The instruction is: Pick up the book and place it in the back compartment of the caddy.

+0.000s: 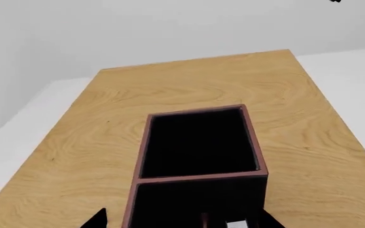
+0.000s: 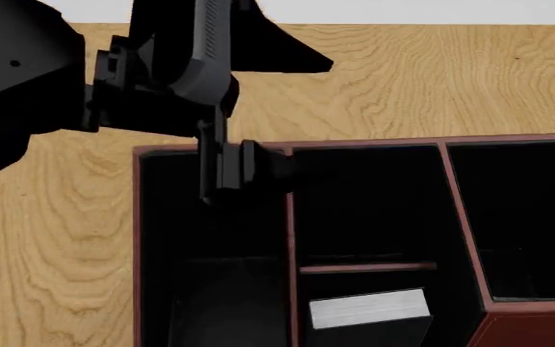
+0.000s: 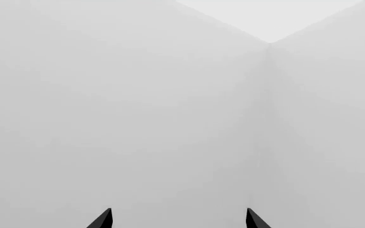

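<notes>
Jaws on the left gripper stood wide apart, their two black tips showing at either side of the left wrist view with nothing between them; the right gripper was likewise parted and empty, pointed at a blank grey wall, well away from the work.

Seen from the head camera, the book already sat inside the caddy, white page block upward, at about 6 o'clock from the short maroon cross divider. That cell looked the nearer of the twin pair, so I judged it the front compartment, though the frame cut off its near edge and I could not be sure of its full extent. The left arm hung over the caddy's far-left corner, at roughly 10 o'clock from the book and apart from it.

With the book seemingly delivered, the step in hand appeared to be withdrawal. Done well, that meant lifting straight up with the jaws open, clear of the thin partitions, so nothing snagged the rim or nudged the caddy across the bench
</notes>
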Controlling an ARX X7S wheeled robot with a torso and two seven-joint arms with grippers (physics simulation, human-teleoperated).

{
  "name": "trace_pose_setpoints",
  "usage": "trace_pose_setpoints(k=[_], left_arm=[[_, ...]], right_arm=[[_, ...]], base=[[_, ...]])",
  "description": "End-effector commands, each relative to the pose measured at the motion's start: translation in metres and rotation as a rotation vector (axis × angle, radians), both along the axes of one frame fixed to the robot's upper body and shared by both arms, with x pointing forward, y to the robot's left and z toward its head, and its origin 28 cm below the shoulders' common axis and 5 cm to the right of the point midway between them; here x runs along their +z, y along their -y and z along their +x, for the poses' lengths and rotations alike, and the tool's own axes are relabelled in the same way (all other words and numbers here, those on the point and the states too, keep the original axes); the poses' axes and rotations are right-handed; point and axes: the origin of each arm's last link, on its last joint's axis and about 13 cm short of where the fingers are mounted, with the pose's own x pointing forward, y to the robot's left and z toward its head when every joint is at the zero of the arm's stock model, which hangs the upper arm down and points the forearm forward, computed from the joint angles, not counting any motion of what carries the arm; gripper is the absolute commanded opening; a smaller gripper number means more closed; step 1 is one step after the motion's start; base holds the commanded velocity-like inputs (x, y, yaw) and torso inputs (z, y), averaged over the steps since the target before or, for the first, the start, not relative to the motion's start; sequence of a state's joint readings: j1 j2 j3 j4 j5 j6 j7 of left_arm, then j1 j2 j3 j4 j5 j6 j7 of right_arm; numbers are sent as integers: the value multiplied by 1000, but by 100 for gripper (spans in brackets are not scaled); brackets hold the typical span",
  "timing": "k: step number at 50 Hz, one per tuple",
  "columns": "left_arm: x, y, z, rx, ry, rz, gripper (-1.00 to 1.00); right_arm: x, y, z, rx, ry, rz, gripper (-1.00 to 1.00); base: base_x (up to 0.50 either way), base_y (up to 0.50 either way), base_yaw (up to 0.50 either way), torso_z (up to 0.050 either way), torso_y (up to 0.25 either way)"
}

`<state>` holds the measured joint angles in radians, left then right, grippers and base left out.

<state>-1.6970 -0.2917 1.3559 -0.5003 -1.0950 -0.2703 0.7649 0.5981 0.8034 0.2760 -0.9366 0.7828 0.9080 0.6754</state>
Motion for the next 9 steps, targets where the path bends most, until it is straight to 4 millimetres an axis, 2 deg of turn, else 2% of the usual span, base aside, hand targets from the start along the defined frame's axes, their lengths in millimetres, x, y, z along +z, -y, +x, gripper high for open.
trace_pose_setpoints(k=[1, 9], left_arm=[[13, -17, -8, 56, 35, -27, 100], [19, -32, -13, 112, 46, -68, 100]], right_arm=[[2, -2, 1, 7, 3, -2, 100], [4, -3, -1, 10, 7, -5, 100]], base=[[0, 0, 0, 0, 0], [0, 0, 0, 0, 0]])
